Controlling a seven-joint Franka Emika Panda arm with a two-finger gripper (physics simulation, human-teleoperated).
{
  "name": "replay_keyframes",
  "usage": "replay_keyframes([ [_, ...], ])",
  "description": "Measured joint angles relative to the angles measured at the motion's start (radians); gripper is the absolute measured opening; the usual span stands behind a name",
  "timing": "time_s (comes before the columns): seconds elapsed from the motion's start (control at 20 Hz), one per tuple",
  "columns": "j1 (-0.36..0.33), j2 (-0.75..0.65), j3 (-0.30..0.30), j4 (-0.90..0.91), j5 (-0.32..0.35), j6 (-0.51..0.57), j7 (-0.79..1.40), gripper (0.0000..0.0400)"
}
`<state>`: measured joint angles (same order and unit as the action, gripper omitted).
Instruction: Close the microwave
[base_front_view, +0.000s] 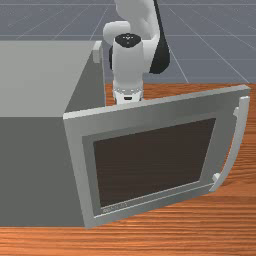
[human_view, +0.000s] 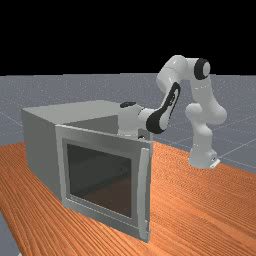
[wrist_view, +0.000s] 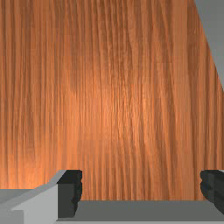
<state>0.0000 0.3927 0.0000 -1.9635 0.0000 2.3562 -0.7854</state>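
Grey panels make up the microwave (base_front_view: 30, 165), a plain, boxy body that takes up the left side of the front view, its top a shade lighter than its sides. Its door (base_front_view: 150, 114) stands wide open, stretching from the lower middle toward the right edge there. A pale, bevelled frame surrounds a dark brownish window (base_front_view: 155, 160), with small, unreadable lettering (base_front_view: 114, 208) beneath its lower left corner. Along the door's free edge bows a light grey handle (base_front_view: 242, 125), fixed near both ends.

In the far view, the body sits left of centre, and the door slants across the lower middle, with the handle upright along its right side. Wood grain shows through the tinted glass.

White and grey, the arm (base_front_view: 128, 62) comes down at the upper middle of the front view, and the gripper (base_front_view: 128, 96) is partly hidden behind the door's top edge. The wrist view shows its two black-tipped fingers (wrist_view: 69, 192) spread well apart, with the orange-brown table (wrist_view: 109, 100) visible between them and nothing gripped.
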Motion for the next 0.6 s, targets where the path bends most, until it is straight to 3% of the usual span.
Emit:
replay_keyframes([
  [0.05,0.000,0.000,0.000,0.000,0.000,0.000,0.000,0.0249],
  [0.15,0.004,-0.007,-0.005,-0.004,0.005,-0.006,0.030,0.0344],
  [0.3,0.005,-0.010,-0.007,-0.006,0.007,-0.009,0.044,0.0388],
  [0.35,0.025,-0.113,-0.033,-0.107,0.004,-0.081,0.270,0.0238],
  [0.4,0.038,-0.205,-0.053,-0.149,0.015,-0.148,0.490,0.0146],
  [0.5,0.049,-0.293,-0.081,-0.175,0.051,-0.225,0.922,0.0055],
  [0.6,0.051,-0.313,-0.099,-0.182,0.100,-0.259,1.261,0.0021],
])
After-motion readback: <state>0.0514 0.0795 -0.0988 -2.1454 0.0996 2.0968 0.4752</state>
